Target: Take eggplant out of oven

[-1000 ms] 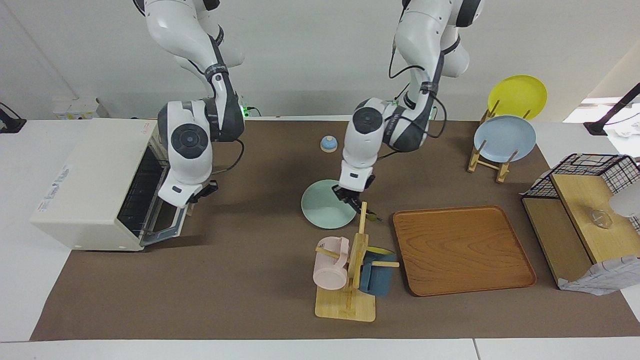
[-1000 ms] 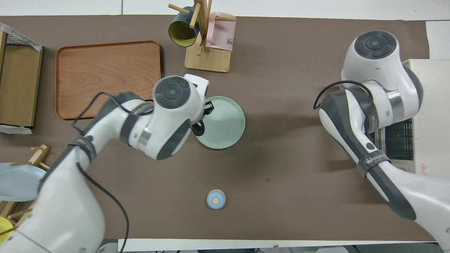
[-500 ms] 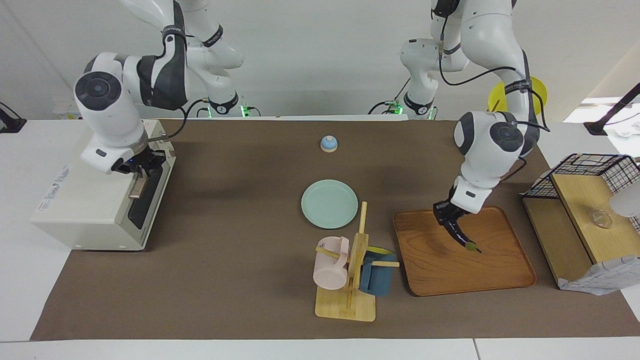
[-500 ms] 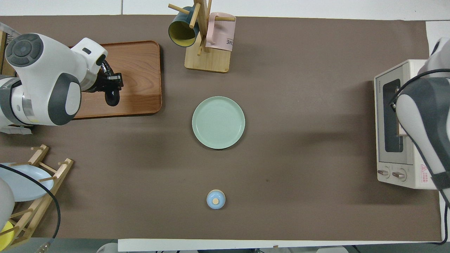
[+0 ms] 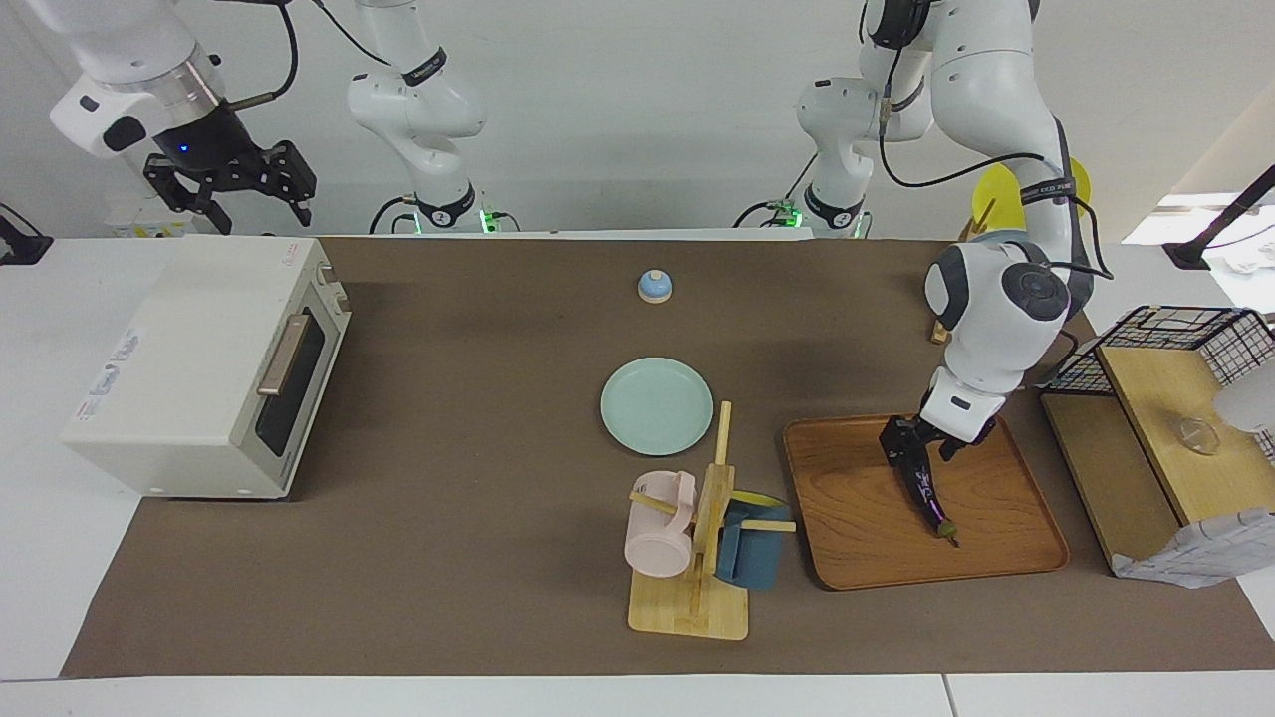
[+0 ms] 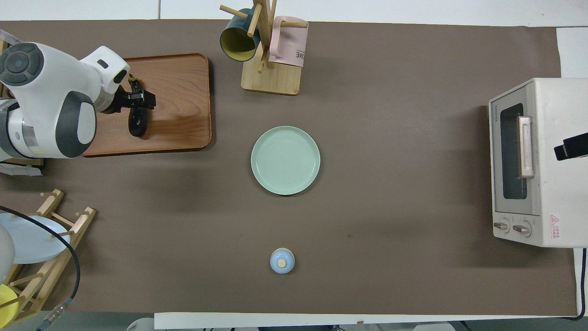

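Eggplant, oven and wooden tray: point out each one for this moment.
eggplant (image 5: 926,488), facing view: middle of its dark purple body, lying on the tray.
oven (image 6: 528,146), overhead view: tan bar handle on its shut door.
wooden tray (image 5: 847,538), facing view: bare floor near the corner beside the mug stand.

Eggplant (image 5: 926,488): slim, dark purple, green-tipped, lying on wooden tray, right of frame. Oven (image 5: 204,368): cream-white, door shut, left of frame.

Facing and overhead, same table (image 5: 498,558)
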Controlling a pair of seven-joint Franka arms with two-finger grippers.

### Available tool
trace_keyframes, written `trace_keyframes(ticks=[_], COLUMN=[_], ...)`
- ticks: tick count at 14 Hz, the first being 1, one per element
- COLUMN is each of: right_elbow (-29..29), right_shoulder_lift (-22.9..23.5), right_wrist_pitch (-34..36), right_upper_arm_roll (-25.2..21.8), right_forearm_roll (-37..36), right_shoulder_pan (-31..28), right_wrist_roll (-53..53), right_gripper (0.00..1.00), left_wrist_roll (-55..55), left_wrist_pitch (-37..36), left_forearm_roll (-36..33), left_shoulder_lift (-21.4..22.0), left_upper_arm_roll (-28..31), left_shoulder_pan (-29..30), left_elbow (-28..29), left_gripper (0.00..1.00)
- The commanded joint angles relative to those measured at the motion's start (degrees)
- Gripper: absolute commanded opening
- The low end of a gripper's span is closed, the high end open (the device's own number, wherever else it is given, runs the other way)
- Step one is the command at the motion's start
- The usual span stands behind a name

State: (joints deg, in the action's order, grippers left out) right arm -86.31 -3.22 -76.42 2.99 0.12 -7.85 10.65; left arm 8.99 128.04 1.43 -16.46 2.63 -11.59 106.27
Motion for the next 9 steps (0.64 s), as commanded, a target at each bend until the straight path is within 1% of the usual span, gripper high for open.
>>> trace_keyframes(ticks=[1,2,3,4,5,6,7,8,9], right_elbow=[1.5,1.49,1.23,0.18,-0.35,-0.44,-0.44,-0.44,-0.44], right_shoulder_lift=[2.34,2.34,2.26,1.65,1.47,1.46,1.38,1.38,1.38], right_wrist_pitch=[1.36,1.28,1.36,1.28,1.28,1.28,1.36,1.36,1.36], right_upper_arm_roll=[0.61,0.7,0.7,0.7,0.7,0.7,0.7,0.7,0.7], right_forearm_roll=[0.93,0.84,0.84,0.84,0.84,0.67,0.67,0.58,0.32], right_shoulder_pan=[0.03,0.03,0.03,0.03,0.03,-0.06,-0.06,-0.06,-0.06], right_wrist_roll=[-2.12,-2.39,-2.48,-2.48,-2.39,-2.39,-2.39,-2.39,-2.39], right_gripper=[1.0,1.0,1.0,1.0,1.0,1.0,1.0,1.0,1.0], left_wrist_roll=[1.39,1.3,1.21,-0.18,-4.11,-6.5,-6.96,-7.05,-7.14], left_wrist_pitch=[-15.64,-21.98,-29.87,-36.57,-41.85,-45.73,-47.77,-48.58,-49.02], left_forearm_roll=[-1.34,-1.34,-1.34,-1.34,-1.34,-1.34,-1.34,-1.43,-1.43], left_shoulder_lift=[7.56,9.33,11.17,12.76,14.25,16.36,18.2,19.7,20.15], left_upper_arm_roll=[0.18,0.1,0.1,0.18,0.36,1.41,1.5,1.42,1.5], left_shoulder_pan=[0.95,1.91,2.27,2.27,2.36,2.18,2.18,2.18,2.18], left_elbow=[-3.06,-5.96,-9.55,-12.37,-14.23,-15.29,-15.48,-15.48,-15.48], left_gripper=[1.0,1.0,1.0,1.0,1.0,1.0,1.0,1.0,1.0])
